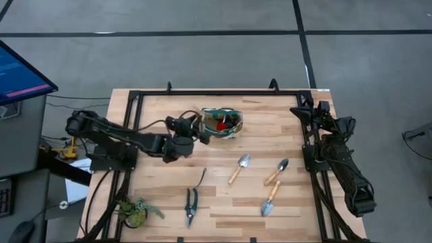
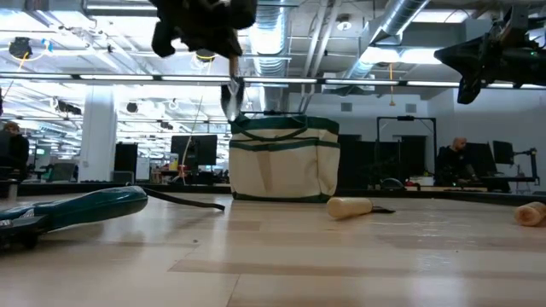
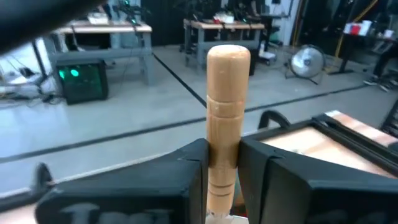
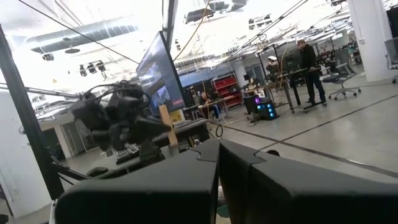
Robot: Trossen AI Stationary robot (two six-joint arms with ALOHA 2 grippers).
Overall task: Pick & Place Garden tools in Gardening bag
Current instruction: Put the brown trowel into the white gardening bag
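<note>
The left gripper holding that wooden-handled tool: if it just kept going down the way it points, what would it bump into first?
Probably the gardening bag. The left gripper, shut on a trowel, hangs blade-down at the bag's near rim, so the blade would likely meet the rim or opening first; depth is unclear.

Cream, green-trimmed gardening bag (image 2: 284,159)
</note>
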